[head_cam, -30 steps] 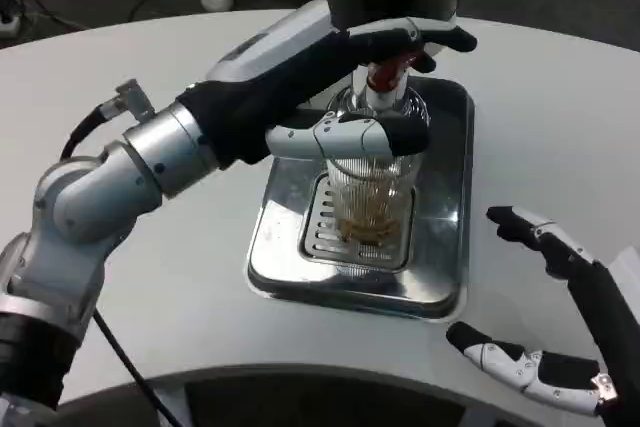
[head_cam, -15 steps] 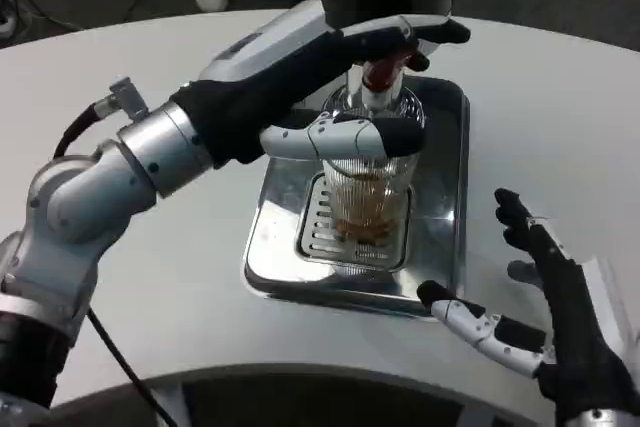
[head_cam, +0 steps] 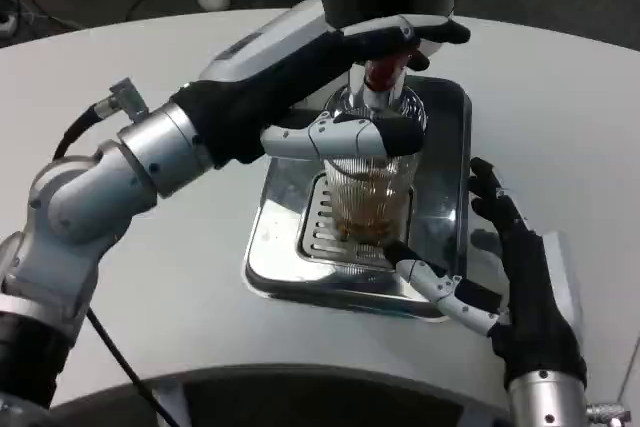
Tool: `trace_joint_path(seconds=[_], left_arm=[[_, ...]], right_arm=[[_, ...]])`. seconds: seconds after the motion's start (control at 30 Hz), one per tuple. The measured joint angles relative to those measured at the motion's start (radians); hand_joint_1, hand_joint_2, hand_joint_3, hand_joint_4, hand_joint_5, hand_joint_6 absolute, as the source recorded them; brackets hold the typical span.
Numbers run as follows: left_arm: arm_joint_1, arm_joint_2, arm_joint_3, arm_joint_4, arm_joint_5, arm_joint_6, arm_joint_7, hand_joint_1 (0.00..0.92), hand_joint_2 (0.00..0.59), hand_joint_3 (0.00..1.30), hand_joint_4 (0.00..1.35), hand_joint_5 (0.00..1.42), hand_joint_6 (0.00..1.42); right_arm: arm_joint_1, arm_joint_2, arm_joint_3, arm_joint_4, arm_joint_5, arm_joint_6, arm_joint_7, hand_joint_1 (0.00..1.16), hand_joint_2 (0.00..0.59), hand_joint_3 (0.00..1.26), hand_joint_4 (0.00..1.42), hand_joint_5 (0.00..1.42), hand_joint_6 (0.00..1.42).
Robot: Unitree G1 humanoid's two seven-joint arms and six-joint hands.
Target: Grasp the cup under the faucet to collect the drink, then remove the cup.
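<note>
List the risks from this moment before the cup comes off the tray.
1. The left hand holds the ribbed cup near its rim, right under the red faucet; lifting too early or tilting could knock the spout and spill the amber drink.
2. The open right hand reaches over the metal drip tray edge; it may bump the cup or tray.

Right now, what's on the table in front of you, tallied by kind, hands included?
Hands: 2, left hand around the cup, right hand open beside the tray
Cups: 1, ribbed clear cup with brown drink in it
Trays: 1, metal drip tray
Faucets: 1, red-tipped faucet over the cup
Total: 5
</note>
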Motion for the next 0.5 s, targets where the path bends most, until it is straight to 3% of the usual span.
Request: trace_joint_path(seconds=[0.5], left_arm=[[0.002,0.001,0.001,-0.004,-0.001,0.010,0.003,0.000,0.060,0.22,0.15,0.25,0.23]], right_arm=[[-0.127,0.010,0.043,0.201,0.054,-0.128,-0.229,0.78,0.150,0.13,0.14,0.15,0.22]])
